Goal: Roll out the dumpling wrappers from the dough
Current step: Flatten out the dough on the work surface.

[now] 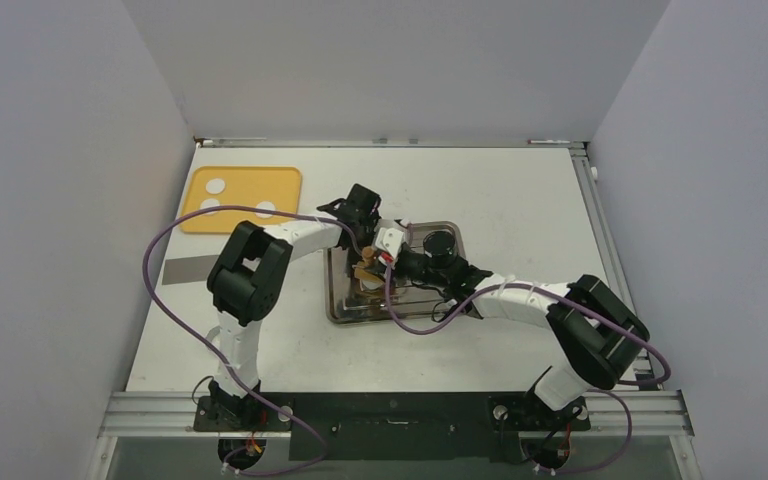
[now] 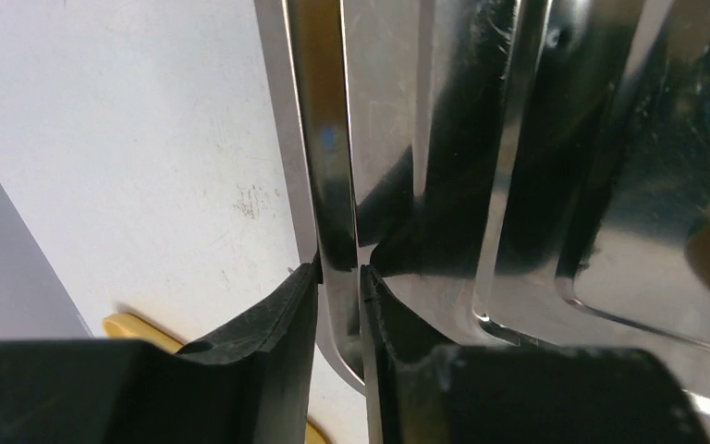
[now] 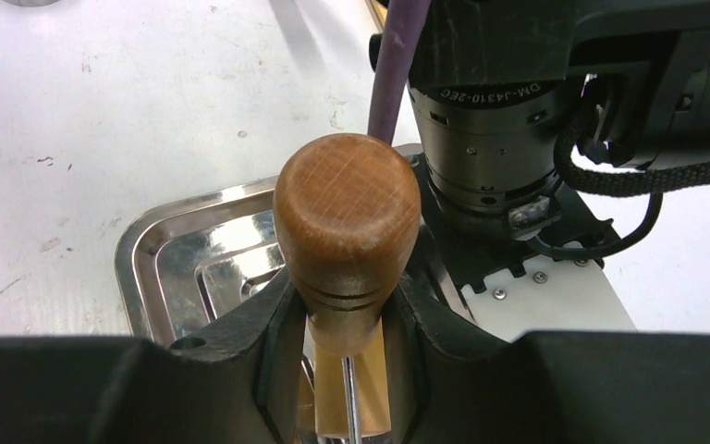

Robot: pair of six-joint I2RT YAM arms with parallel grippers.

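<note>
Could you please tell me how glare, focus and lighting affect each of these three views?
Top view: evenly lit and sharp, though the arms cover much of the metal tray. Left wrist view: the tray mirrors dark streaks and bright glare; the left tool is near-featureless black. Right wrist view: the rolling pin handle is crisp, grain visible; the right tool is underexposed.

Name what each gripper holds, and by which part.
Left gripper: nothing; it is opening at the metal tray's rim. Right gripper: wooden rolling pin, by its handle neck.
</note>
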